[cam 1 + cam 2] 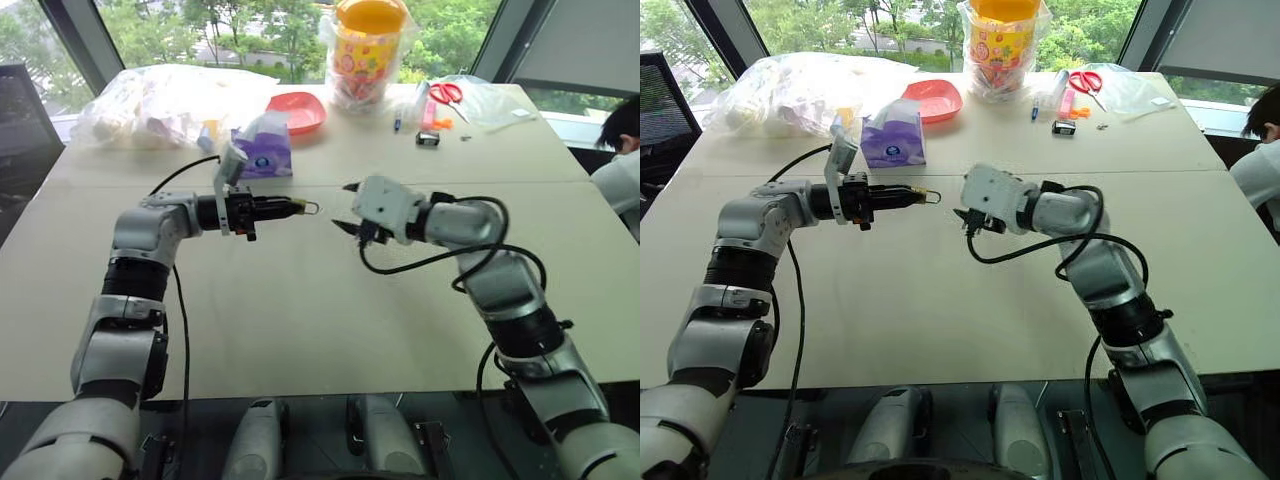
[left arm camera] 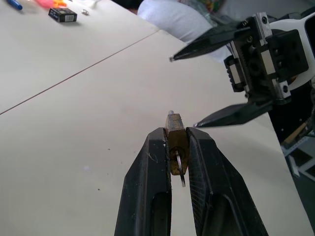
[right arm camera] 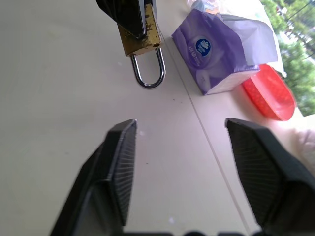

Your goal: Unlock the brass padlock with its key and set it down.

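Two arms meet over the pale table (image 1: 300,310), well above its surface. The left gripper (image 1: 290,208) points level toward the right gripper (image 1: 347,207) and is clamped on the brass padlock (image 3: 140,35), which sits between its fingertips with the silvery shackle (image 3: 148,71) poking out toward the other arm. The right gripper stands empty with its jaws well apart, near the lock but not touching it.

By my judgement the padlock is small, hard and light for metal — stiff brass with smooth faces that could slip or twist in a pinch. Holding it across the flat sides of the body, as the left fingers do, looks soundest; the thin shackle is the natural part for the other claw to grasp.

From the left wrist view a small silvery piece (image 2: 180,167), possibly the key, shows at the lock's near end — the head views cannot resolve it. The right wrist view shows the shackle seated as a closed loop.
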`<act>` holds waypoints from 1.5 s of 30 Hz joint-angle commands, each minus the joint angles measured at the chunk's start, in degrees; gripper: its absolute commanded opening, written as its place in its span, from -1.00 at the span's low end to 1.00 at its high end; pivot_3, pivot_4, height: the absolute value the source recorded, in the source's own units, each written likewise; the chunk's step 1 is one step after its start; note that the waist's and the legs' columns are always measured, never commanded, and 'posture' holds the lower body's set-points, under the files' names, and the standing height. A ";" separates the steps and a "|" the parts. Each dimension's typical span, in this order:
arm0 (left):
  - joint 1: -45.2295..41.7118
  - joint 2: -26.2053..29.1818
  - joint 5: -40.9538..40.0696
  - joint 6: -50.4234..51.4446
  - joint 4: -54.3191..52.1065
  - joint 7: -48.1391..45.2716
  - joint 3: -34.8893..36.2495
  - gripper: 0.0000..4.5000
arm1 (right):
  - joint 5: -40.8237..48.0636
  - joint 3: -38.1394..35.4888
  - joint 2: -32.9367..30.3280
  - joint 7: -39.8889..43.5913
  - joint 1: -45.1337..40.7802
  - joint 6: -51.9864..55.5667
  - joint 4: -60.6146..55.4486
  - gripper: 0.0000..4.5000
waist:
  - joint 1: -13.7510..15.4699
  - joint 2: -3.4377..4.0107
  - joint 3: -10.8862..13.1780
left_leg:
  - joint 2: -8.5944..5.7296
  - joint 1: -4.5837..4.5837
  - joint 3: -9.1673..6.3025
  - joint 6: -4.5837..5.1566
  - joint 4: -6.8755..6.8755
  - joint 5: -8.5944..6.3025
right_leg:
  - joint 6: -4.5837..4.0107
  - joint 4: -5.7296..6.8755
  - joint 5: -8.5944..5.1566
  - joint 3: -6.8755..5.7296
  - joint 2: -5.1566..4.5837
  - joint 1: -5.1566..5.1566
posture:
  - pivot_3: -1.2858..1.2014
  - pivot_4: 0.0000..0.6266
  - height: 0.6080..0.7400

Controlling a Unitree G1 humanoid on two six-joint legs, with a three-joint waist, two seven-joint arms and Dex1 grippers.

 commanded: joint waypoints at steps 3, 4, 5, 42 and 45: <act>-1.43 -0.43 -3.26 2.17 -0.63 -1.01 2.35 -1.00 | 9.65 -3.22 2.32 -0.45 0.52 10.68 -9.26 -0.96 | 0.01 0.00 0.00 | 0.01 0.05 -0.01 0.00 0.01 0.00 | 0.00 0.10 0.00 -0.01 0.01 0.00 | 0.03 -0.52 1.00; -1.49 -0.61 -3.95 3.05 -1.24 -1.50 2.22 -1.00 | 11.14 -2.82 2.90 -0.69 0.48 12.84 -10.21 -0.96 | 0.04 0.00 0.00 | 0.02 0.05 -0.03 0.00 0.02 0.00 | 0.00 0.11 0.00 -0.01 0.01 0.00 | 0.03 -0.52 1.00; -1.50 -0.70 -4.44 3.68 -1.72 -1.83 2.10 -1.00 | 12.28 -2.47 3.17 -0.86 0.43 14.41 -10.91 -0.96 | 0.06 0.00 0.00 | 0.02 0.05 -0.03 0.00 0.03 0.00 | -0.01 0.11 0.00 -0.01 0.01 0.01 | 0.03 -0.52 1.00; 1.81 2.42 -11.12 12.35 -14.85 -5.29 1.95 -1.00 | 21.18 0.02 1.78 -5.44 0.19 17.26 -3.68 -0.96 | 0.07 0.00 0.00 | 0.00 0.01 -0.04 0.00 0.04 0.00 | -0.01 0.05 -0.01 0.01 -0.01 0.01 | 0.03 -0.52 1.00; 2.32 3.43 -11.00 12.31 -16.42 -6.95 0.77 -1.00 | 23.62 -1.46 1.91 -4.99 0.33 18.77 -2.53 -0.96 | 0.06 -0.02 -0.01 | 0.01 0.01 -0.04 0.00 0.04 0.00 | -0.01 0.03 -0.01 0.01 -0.01 0.02 | 0.03 -0.52 1.00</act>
